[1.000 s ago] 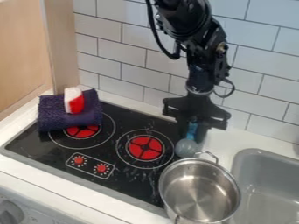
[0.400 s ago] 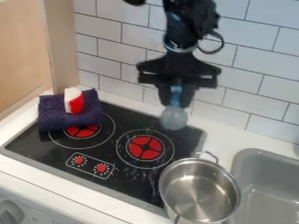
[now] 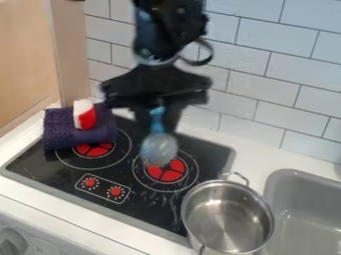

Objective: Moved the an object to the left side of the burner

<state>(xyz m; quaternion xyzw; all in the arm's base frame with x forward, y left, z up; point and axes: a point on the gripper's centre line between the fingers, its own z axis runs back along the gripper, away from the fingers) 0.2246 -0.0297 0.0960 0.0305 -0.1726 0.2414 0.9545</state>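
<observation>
The hand (image 3: 157, 122) is clamped on the blue stem of a round-ended utensil (image 3: 159, 149), which hangs straight below it, nearly upright: stem up between the fingers, pale bulb down. So the thing's long axis runs in line with the hand, and the bulb should meet the stove first.

What matters is where that bulb sits against the burner. In the view it overlaps the upper left part of the right-hand red burner (image 3: 174, 173) — seemingly held above the stove (image 3: 143, 201), though how high I cannot tell. If the other burner is meant, the goal lies to the view's left, so the coming move is probably a shift that way, then a lowering.

The other red burner (image 3: 92, 150) lies further left, partly under the rolled purple cloth (image 3: 63, 132). Going too far could bump the roll — and a round end may well tip or roll once let go.
</observation>
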